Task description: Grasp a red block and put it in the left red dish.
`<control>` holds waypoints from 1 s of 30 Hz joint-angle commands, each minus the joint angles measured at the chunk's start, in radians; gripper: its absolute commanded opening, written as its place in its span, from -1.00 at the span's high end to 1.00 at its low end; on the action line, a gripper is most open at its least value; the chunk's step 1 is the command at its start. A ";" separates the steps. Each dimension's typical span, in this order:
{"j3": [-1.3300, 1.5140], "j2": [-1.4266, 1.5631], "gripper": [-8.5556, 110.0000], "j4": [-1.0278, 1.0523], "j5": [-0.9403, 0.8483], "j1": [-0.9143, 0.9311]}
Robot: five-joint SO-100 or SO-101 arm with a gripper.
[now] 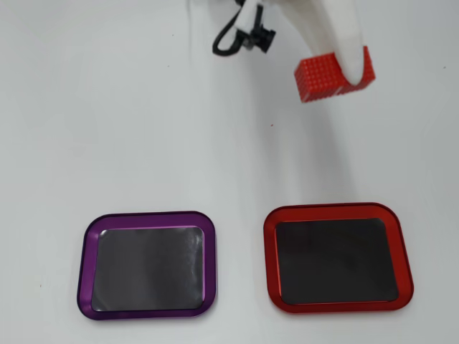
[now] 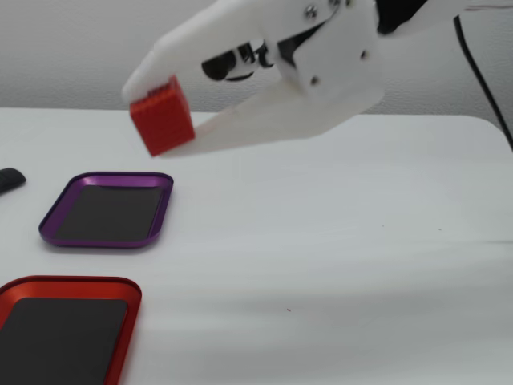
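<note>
My white gripper [image 2: 164, 120] is shut on the red block [image 2: 163, 119], a small dotted red brick, and holds it in the air above the white table. In the overhead view the red block [image 1: 326, 77] is at the upper right, between the gripper [image 1: 344, 72] fingers. The red-rimmed dish [image 1: 337, 307] with a dark inside lies at the lower right of the overhead view, well below the block in the picture. In the fixed view the red dish [image 2: 120, 287] is at the bottom left, nearer the camera than the block.
A purple-rimmed tray [image 1: 87, 251] of the same shape lies left of the red dish in the overhead view; in the fixed view the purple tray [image 2: 56, 216] sits below the held block. A black cable [image 1: 224, 39] hangs from the arm. A dark object [image 2: 10, 180] lies at the left edge.
</note>
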 commanded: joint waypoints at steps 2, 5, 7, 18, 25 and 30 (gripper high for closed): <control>-0.074 -0.195 0.86 -0.123 -0.009 0.011; -0.189 -0.368 0.86 -0.150 -0.002 0.011; -0.261 -0.474 0.86 -0.153 0.000 0.011; -0.592 -0.831 0.86 -0.141 0.000 0.008; -0.618 -0.888 0.86 -0.141 -0.009 -0.032; -0.618 -0.887 0.85 -0.140 -0.009 -0.040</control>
